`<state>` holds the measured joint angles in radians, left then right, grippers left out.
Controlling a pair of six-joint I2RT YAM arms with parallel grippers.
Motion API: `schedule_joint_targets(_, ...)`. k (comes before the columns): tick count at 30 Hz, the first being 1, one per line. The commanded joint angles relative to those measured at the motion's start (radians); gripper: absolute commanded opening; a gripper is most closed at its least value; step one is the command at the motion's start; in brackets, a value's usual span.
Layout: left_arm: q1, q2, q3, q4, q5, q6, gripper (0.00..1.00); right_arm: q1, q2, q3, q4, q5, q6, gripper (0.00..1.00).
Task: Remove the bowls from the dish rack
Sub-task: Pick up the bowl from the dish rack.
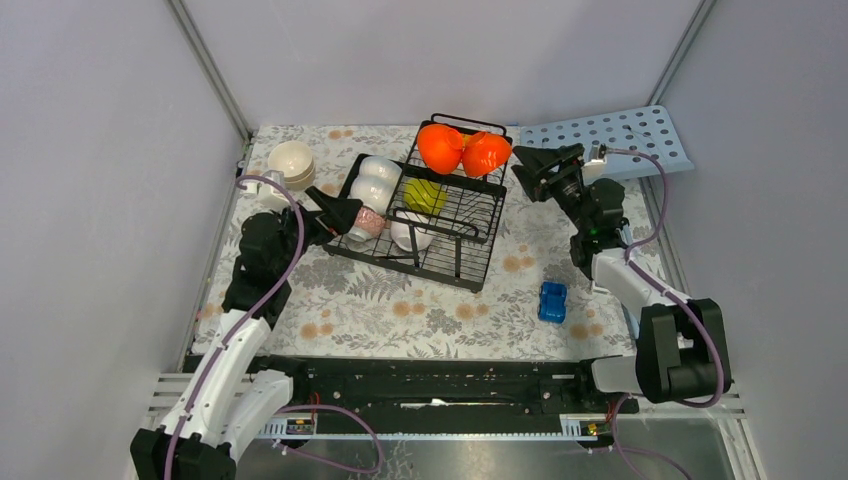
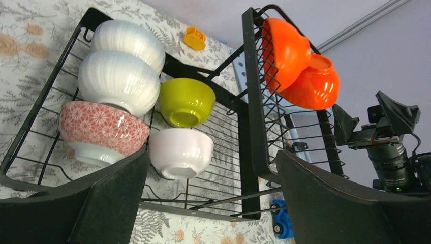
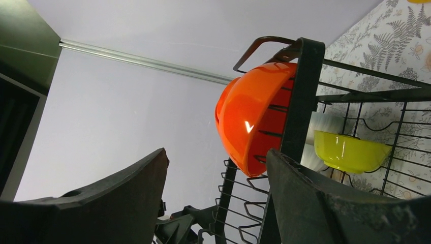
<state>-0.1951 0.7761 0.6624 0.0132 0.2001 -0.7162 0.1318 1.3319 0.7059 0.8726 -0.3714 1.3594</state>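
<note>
The black wire dish rack (image 1: 478, 232) stands mid-table. Two orange bowls (image 1: 440, 147) lean in its raised basket. On the tined base sit two white ribbed bowls (image 1: 377, 180), a yellow-green bowl (image 1: 425, 195), a pink-speckled bowl (image 1: 368, 222) and a plain white bowl (image 1: 410, 237). My left gripper (image 1: 347, 212) is open at the rack's left edge, beside the pink-speckled bowl (image 2: 99, 129) and near the white bowl (image 2: 180, 152). My right gripper (image 1: 522, 168) is open beside the right orange bowl (image 3: 249, 117), its fingers just short of the basket frame (image 3: 300, 91). Neither holds anything.
A stack of cream bowls (image 1: 291, 163) sits on the table left of the rack. A light-blue perforated board (image 1: 610, 135) lies at the back right. A blue toy car (image 1: 552, 300) is in front of the right arm. Walls enclose three sides.
</note>
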Motion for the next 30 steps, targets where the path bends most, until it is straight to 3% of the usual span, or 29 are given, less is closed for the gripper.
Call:
schedule_joint_targets(1, 0.003, 0.000, 0.031, 0.020, 0.021, -0.009, 0.99, -0.003, 0.016, 0.036, 0.063, -0.033, 0.012, 0.78)
schedule_joint_targets(16, 0.007, -0.008, 0.023, 0.029, 0.025, -0.014, 0.99, 0.002, 0.125, 0.080, 0.168, -0.072, 0.083, 0.64)
schedule_joint_targets(30, 0.019, 0.011, 0.018, 0.041, 0.046, -0.028, 0.99, 0.007, 0.265, 0.105, 0.378, -0.108, 0.214, 0.53)
